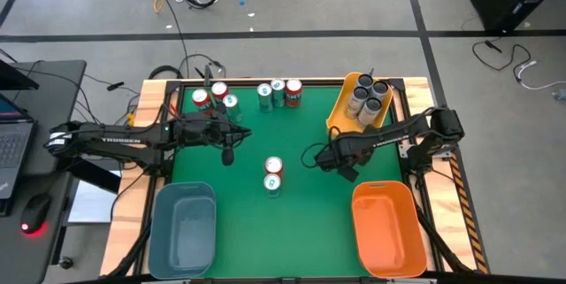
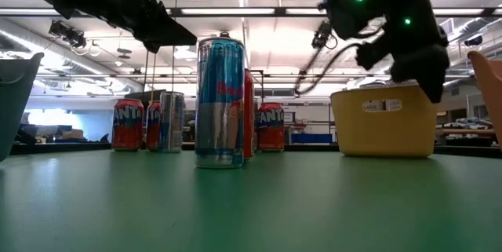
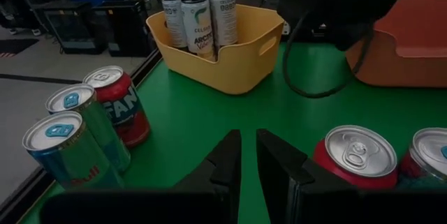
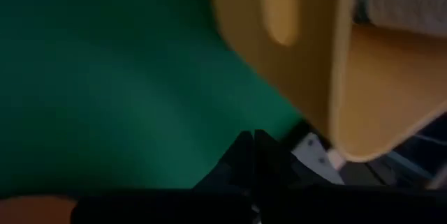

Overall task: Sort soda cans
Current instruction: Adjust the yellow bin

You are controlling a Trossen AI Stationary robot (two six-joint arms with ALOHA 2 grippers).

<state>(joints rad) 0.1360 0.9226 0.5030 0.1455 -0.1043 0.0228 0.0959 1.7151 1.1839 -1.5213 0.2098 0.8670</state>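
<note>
From my station, both arms hang empty over the green surface (image 1: 309, 213). The right end effector (image 1: 311, 157) is clenched on nothing, between the yellow plastic bin (image 1: 340, 111) of dark grey cans (image 1: 367, 98) and the orange plastic bin (image 1: 385, 226). The left end effector (image 1: 228, 154) has its fingers nearly together, also empty.

The nearest unsorted pair, a red metal can (image 1: 274, 166) touching a teal-blue can (image 1: 273, 183), stands upright mid-surface. It lies at nine o'clock from the right end effector and three o'clock from the left, nearer the left one, I judge. More cans (image 1: 256, 96) stand along the twelve o'clock edge.
</note>
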